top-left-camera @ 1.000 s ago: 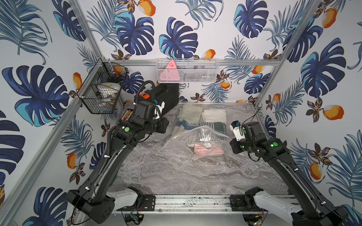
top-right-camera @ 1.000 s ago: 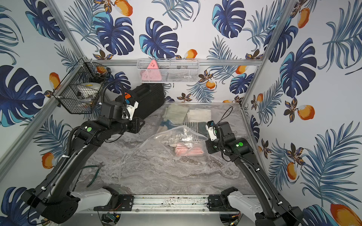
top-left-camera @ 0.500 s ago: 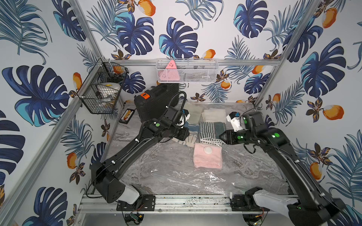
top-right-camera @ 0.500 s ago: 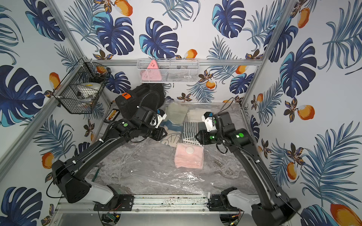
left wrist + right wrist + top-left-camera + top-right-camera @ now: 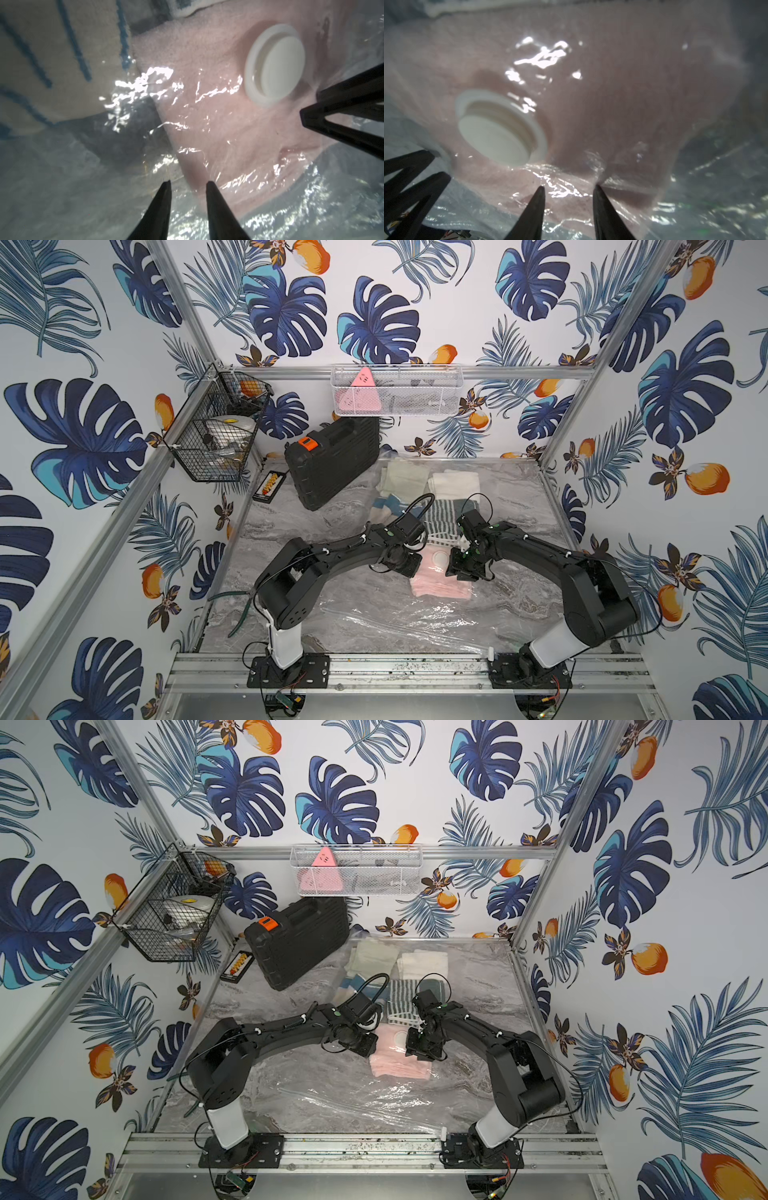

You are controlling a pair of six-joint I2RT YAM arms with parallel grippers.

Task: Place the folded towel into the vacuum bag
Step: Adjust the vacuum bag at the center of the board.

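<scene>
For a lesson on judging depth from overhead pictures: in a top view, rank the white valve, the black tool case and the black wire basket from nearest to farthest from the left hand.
1. White valve: right beside the left hand, on the vacuum bag.
2. Black tool case: farther back and to the left.
3. Black wire basket: farthest, hung high at the left.

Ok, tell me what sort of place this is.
Probably a lab robot cell, not a home: two arms bolted to a rail, aluminium frame, leaf-print panels boxing in the table.
</scene>
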